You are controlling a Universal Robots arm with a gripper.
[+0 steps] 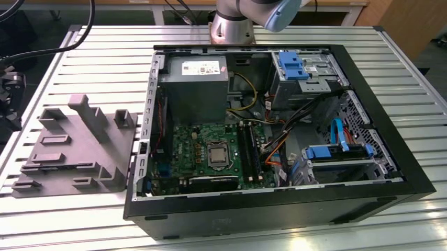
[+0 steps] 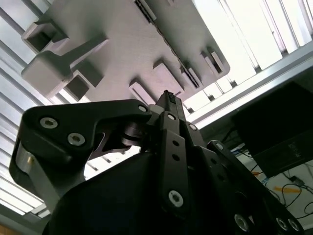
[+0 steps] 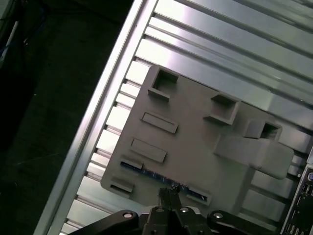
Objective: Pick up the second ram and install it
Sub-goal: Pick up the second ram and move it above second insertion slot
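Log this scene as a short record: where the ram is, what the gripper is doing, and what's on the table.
ram: lying in a slot of the grey holder, not yet picked up
gripper: pointed at the ram's slot, looks shut, holding nothing
holder position: on the table, at the exterior view's left of the case
case: side open, motherboard exposed
table: slatted metal

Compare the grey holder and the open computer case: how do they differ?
The grey holder is a low slab with posts and pockets; the black computer case is a deep walled box. The holder carries the second ram on edge; the case houses a green motherboard. Both rest on the slatted table.
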